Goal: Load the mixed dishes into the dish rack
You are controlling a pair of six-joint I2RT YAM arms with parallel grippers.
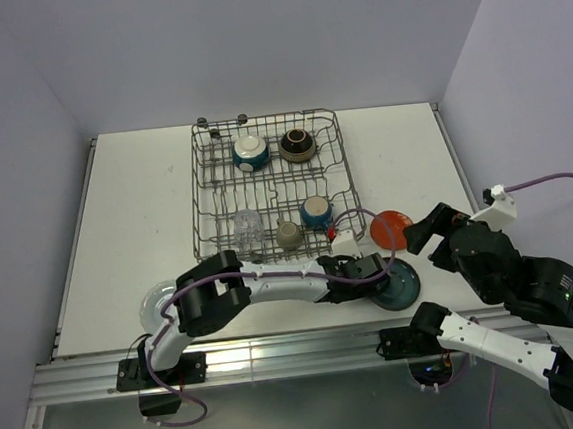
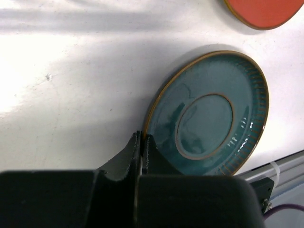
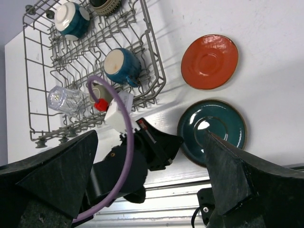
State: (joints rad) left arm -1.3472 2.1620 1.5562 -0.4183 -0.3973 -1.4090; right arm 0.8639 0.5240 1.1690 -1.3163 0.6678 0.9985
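Observation:
A teal plate (image 1: 403, 283) lies flat near the table's front edge; it also shows in the left wrist view (image 2: 209, 123) and the right wrist view (image 3: 212, 130). My left gripper (image 1: 380, 270) reaches across to its left rim. Its jaws (image 2: 141, 137) are pinched together on that rim. An orange-red plate (image 1: 390, 227) lies just behind. My right gripper (image 1: 431, 234) hangs open and empty above both plates (image 3: 152, 135). The dish rack (image 1: 200, 182) holds two blue mugs (image 1: 251, 152) (image 1: 316, 212), a brown bowl (image 1: 298, 145), a beige cup (image 1: 288, 234) and a clear glass (image 1: 247, 223).
A pale plate (image 1: 159, 304) lies at the front left beside the left arm's base. The left arm stretches along the table's front edge between the rack and the rail. White walls close in the table on three sides.

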